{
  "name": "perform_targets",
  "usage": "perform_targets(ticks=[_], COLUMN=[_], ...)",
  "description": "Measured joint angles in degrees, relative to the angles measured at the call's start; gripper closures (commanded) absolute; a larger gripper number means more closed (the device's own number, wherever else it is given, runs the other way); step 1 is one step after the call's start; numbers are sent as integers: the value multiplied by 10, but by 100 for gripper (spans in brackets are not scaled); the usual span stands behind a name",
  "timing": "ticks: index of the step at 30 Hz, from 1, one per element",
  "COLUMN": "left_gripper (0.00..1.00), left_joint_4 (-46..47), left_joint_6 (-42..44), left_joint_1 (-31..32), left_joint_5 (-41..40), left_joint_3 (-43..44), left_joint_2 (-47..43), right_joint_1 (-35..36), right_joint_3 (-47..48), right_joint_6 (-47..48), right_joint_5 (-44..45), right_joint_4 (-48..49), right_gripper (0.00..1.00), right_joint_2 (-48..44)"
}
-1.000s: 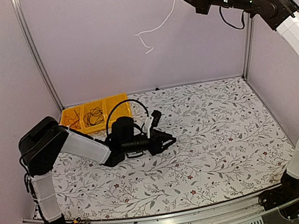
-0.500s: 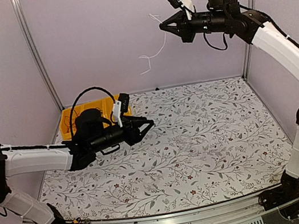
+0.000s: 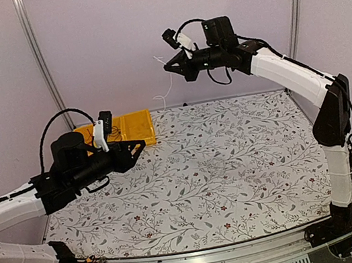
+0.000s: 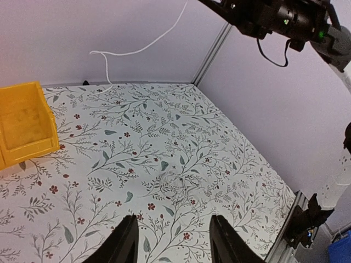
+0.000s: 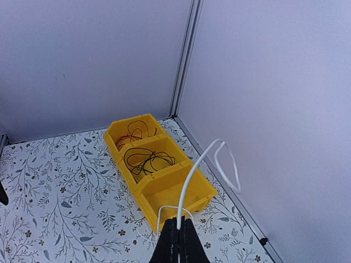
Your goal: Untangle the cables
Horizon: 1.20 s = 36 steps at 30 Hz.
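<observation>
So here's where we're at: the right claw (image 3: 169,66) is up high over the back of the table (image 3: 236,162), fingers pressed together on the white cable (image 5: 192,182), pinching it near one end. The rest of it hangs from the claw, long axis pretty much vertical with a few kinks, and the loose tail ends up near the wall (image 3: 92,44), just beside the bins (image 5: 164,207). From the wrist view the bins sit below and ahead of that claw. The far compartment has a dark cable (image 5: 137,130) coiled in it, the middle one a black cable (image 5: 148,159), and the near one looks empty as far as we can tell. The left claw (image 4: 174,233) is partly open with nothing in it, hovering low over the table next to the bins. We'd guess the white one goes in that near compartment, and since the right arm has it and the bin lies almost under the dangling tail, it mostly comes down to lowering straight and letting the slack pile in.
</observation>
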<state>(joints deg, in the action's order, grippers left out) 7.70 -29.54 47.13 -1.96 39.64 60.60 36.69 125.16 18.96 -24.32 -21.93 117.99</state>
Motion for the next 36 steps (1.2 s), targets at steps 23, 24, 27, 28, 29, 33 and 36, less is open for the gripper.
perform_targets(ticks=[23,24,27,28,29,33,36], left_gripper=[54,54,54,54,54,54,54], left_joint_4=[-322,-325,-331,-331,-332,-332,-332], left_joint_6=[-89,-90,-91,-90,-90,-84,-82], left_joint_1=[0,0,0,0,0,0,0], left_joint_5=[-139,-140,-141,-141,-140,-137,-135], left_joint_3=[1,2,8,9,11,22,24], left_joint_2=[-265,-265,-256,-251,-245,-219,-210], right_joint_1=[55,61,74,76,78,85,84], right_joint_3=[143,152,171,171,171,171,171], right_joint_6=[52,62,91,95,101,122,136], right_joint_5=[60,68,84,87,89,93,104], right_joint_4=[316,331,375,381,385,394,405], right_gripper=[100,100,100,100,100,100,100], right_joint_2=[324,342,392,400,409,434,440])
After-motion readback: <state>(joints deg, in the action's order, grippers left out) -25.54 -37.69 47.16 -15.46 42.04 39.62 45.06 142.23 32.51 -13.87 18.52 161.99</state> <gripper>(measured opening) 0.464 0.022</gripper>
